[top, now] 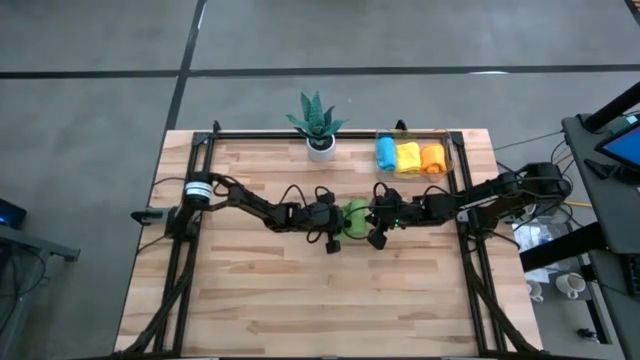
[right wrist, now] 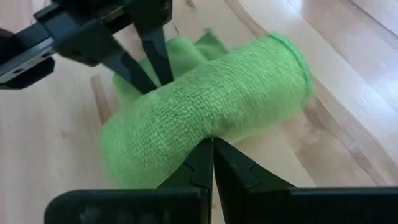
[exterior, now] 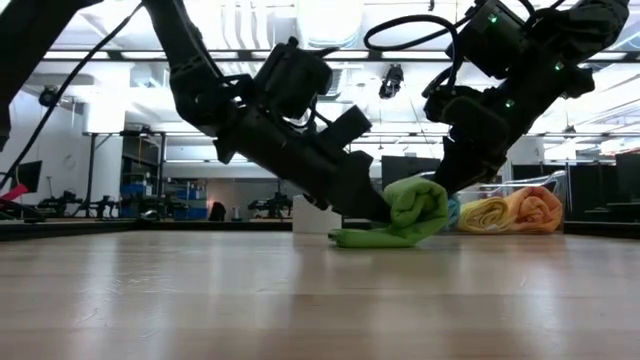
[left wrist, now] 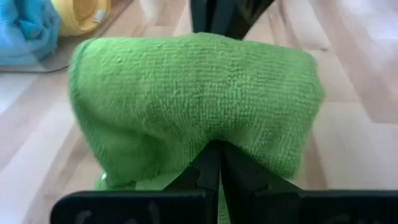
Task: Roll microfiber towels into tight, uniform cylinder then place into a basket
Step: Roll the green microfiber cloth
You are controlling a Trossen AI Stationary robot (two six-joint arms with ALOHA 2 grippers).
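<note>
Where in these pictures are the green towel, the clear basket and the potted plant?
green towel (right wrist: pixel 217 99): right wrist view, middle of the rolled part.
basket (top: pixel 447 140): high view, its clear right-hand rim beside the orange roll.
potted plant (top: pixel 317 118): high view, centre of its spiky leaves.

Robotics lab: workbenches (exterior: pixel 90 205), equipment racks (exterior: pixel 150 175)
</note>
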